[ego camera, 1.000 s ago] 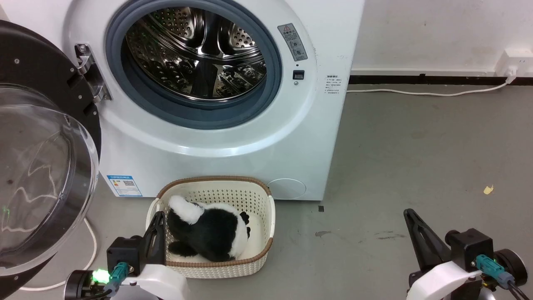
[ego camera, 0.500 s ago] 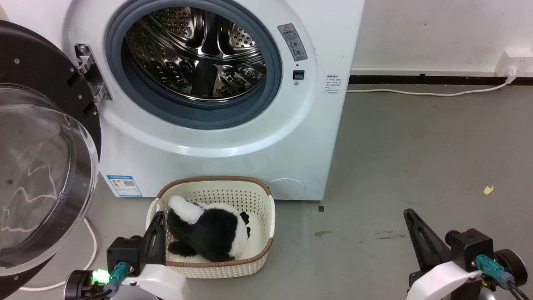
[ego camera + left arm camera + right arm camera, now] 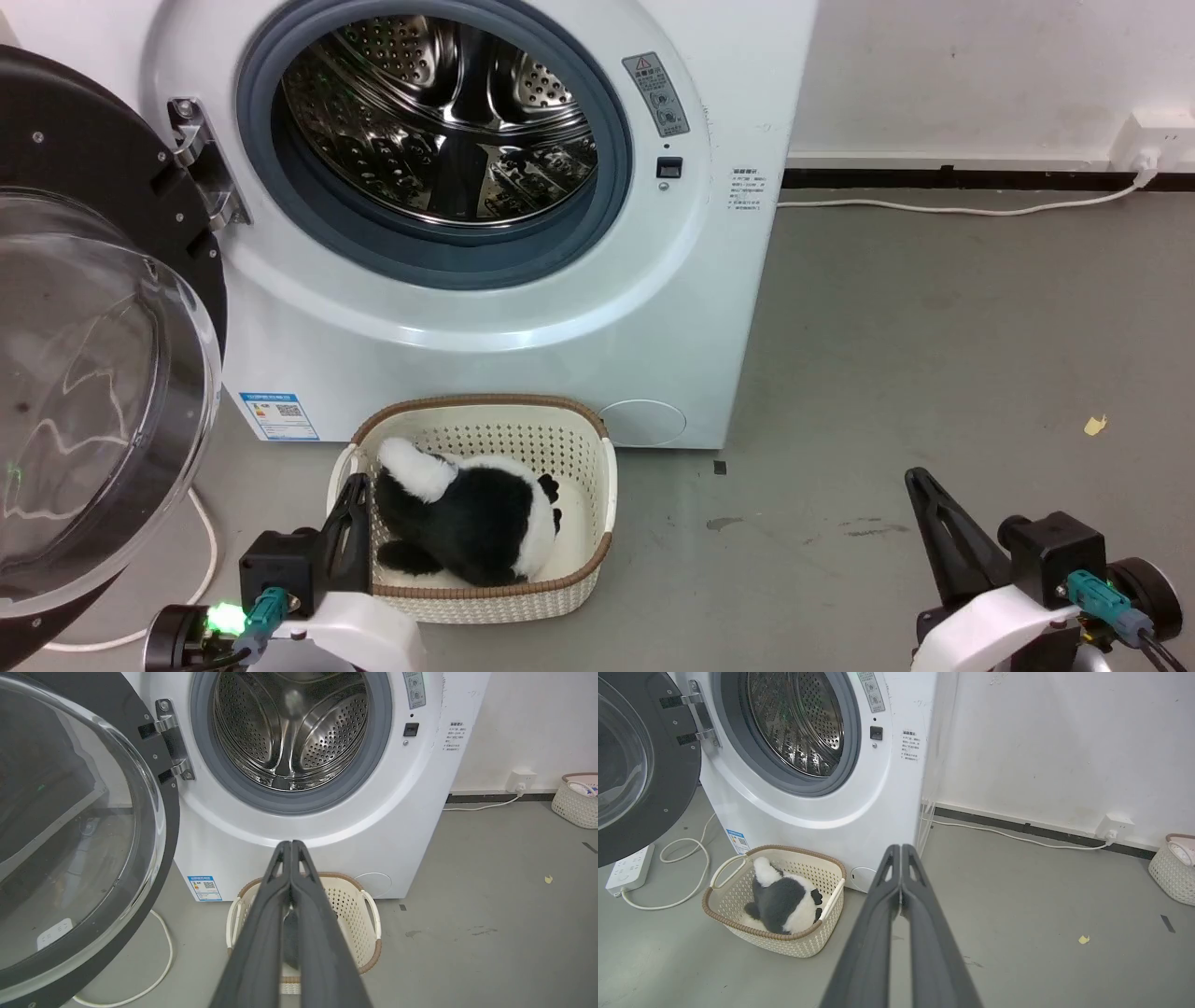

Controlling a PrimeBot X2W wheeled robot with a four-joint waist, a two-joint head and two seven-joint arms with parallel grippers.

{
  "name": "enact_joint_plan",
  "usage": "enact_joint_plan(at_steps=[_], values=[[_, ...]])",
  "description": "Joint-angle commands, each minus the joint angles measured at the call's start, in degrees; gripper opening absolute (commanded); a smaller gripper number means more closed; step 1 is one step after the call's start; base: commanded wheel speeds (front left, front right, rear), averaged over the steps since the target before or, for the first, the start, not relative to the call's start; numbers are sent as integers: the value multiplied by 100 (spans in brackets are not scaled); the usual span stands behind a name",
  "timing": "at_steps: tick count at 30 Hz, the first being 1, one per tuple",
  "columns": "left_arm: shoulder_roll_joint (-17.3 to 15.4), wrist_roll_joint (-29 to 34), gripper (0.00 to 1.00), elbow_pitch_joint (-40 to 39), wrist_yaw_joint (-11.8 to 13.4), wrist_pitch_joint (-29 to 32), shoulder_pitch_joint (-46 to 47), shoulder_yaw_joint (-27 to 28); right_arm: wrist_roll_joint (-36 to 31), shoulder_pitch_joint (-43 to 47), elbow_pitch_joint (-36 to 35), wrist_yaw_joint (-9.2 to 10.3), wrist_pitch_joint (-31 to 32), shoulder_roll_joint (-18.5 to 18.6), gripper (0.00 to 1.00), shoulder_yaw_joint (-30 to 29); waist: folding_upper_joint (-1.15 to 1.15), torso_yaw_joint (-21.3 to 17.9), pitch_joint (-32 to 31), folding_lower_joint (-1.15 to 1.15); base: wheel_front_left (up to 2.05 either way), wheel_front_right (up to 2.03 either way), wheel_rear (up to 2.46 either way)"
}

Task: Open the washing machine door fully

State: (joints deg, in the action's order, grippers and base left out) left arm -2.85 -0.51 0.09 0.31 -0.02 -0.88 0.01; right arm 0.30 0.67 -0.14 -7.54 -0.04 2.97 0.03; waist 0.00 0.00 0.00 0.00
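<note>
Door (image 3: 93,355) stands swung out at the far left of the head view. It is held by its hinge (image 3: 201,163) at the left side of the machine (image 3: 523,317), whose drum (image 3: 439,121) lies fully exposed. The glass bowl bulges toward the lower left, and the far rim runs off the frame's left edge, so whether the swing has reached its stop cannot be told.

The left gripper (image 3: 357,485) sits low at the lower left, fingers pressed together on nothing, pointing up the frame over the near rim of the basket (image 3: 597,467) that holds a plush toy (image 3: 467,523). The door lies up and to the left of it, near but apart.

The right gripper (image 3: 917,478), likewise clenched and empty, is at the lower right over bare floor (image 3: 934,327), well apart from the door, with the basket and the machine's front between them.

The left arm looks the nearer one. Any remaining push would likely go leftward against the inner face or rim, turning the door about its upright hinge line, away from the opening.
</note>
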Motion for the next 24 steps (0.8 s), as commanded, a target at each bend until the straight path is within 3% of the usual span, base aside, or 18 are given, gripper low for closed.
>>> enact_joint_plan(at_steps=[1, 24], values=[[-3, 51, 0, -9, -31, 2, 88, -1, -30, -67, 14, 5, 4, -10, 0, -3, 0, 0, 0, 0, 0, 0, 0], [-3, 51, 0, -9, -31, 2, 88, -1, -30, -67, 14, 5, 4, -10, 0, -3, 0, 0, 0, 0, 0, 0, 0]])
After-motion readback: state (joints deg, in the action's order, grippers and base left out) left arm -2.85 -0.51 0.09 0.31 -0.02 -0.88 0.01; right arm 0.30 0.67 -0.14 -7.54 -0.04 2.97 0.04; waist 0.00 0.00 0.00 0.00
